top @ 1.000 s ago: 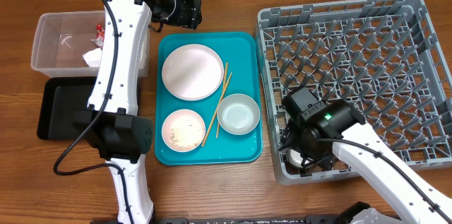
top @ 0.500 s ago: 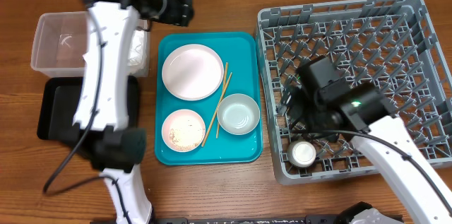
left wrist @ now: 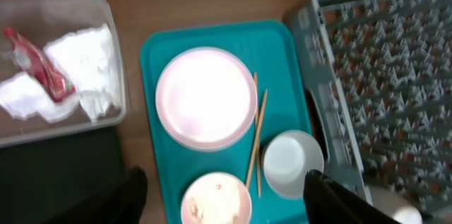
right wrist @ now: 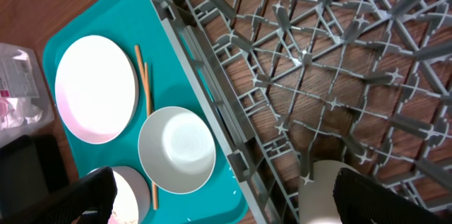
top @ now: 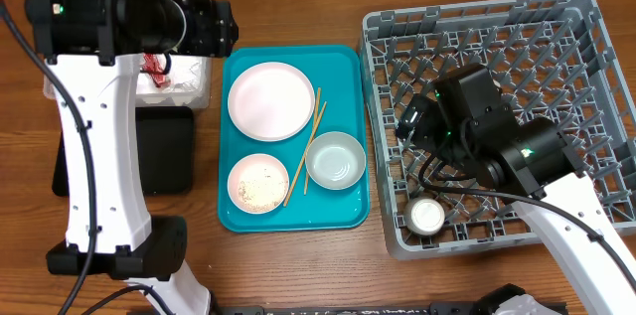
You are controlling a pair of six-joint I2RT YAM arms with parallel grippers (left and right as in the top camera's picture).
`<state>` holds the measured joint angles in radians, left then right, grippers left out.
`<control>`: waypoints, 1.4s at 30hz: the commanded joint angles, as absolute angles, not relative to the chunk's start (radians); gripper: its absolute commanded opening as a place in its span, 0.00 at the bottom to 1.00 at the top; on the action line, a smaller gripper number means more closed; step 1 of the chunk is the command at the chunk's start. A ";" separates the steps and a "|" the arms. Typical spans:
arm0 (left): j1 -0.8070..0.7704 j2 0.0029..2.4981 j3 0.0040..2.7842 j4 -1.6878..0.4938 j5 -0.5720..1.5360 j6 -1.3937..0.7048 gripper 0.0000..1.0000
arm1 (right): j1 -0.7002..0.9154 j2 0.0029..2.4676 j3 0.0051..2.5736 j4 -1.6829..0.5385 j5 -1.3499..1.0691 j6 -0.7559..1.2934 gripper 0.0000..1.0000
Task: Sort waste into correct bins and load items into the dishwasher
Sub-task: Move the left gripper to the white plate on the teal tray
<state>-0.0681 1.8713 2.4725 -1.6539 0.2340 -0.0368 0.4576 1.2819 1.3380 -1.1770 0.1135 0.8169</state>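
Observation:
The teal serving tray (top: 348,86) holds a large plate (top: 270,100), a small plate with rice grains (top: 258,182), a pale bowl (top: 335,159) and two chopsticks (top: 308,146). The white cup (top: 427,216) stands in the front left corner of the grey dish rack (top: 517,47). The clear tub (left wrist: 116,61) holds a white napkin (left wrist: 85,58) and a red wrapper (left wrist: 42,68). My left gripper (left wrist: 224,176) is open and empty, high above the teal tray. My right gripper (right wrist: 226,181) is open and empty above the rack's left edge, with the cup (right wrist: 325,196) below it.
The black tray (top: 164,146) lies in front of the clear tub, left of the teal tray. My left arm's white links cover most of the tub and the black tray in the overhead view. The rack's upright pegs fill the right side.
My right gripper has let go of the cup in the rack's front left corner and has risen toward the back. My left arm has swung left over the tub.

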 commanded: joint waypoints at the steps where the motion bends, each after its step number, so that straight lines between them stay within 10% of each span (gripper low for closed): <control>1: -0.102 1.884 2.459 -1.690 0.236 -0.068 0.68 | 0.450 1.267 1.361 -1.163 0.136 0.780 1.00; 42: -0.341 1.893 1.362 -0.727 0.110 0.203 0.54 | 0.450 1.339 1.361 -1.133 0.150 0.751 1.00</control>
<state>-0.3328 1.8950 1.3945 -0.7456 0.1352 0.1616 0.4576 1.3399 1.3384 -1.1431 0.1379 0.7582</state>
